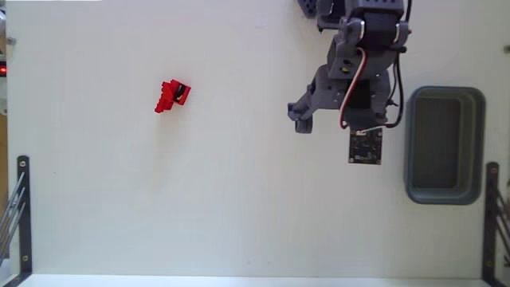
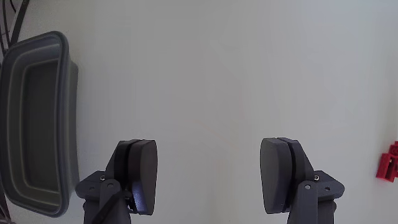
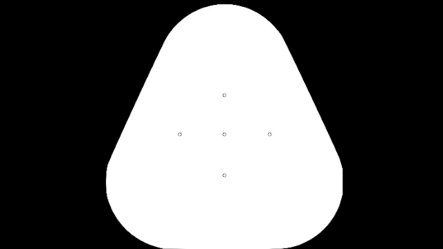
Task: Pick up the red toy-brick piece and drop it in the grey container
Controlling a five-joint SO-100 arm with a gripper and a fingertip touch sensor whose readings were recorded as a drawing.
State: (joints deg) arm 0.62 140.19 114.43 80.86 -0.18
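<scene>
The red toy-brick piece [image 1: 171, 96] lies alone on the white table, left of centre in the fixed view. It shows only as a sliver at the right edge of the wrist view [image 2: 388, 161]. The grey container [image 1: 444, 145] stands at the right side of the fixed view and at the left of the wrist view [image 2: 37, 121], with nothing visible inside. My gripper [image 1: 333, 131] hangs open between the two, much nearer the container. Its two fingers [image 2: 142, 175] stand wide apart with nothing between them [image 2: 209, 175].
Black metal frames stand at the lower left [image 1: 22, 215] and lower right [image 1: 492, 215] edges of the fixed view. The arm's body [image 1: 366, 32] comes in from the top. A bare white table surface [image 1: 239, 199] stretches between the brick and the gripper.
</scene>
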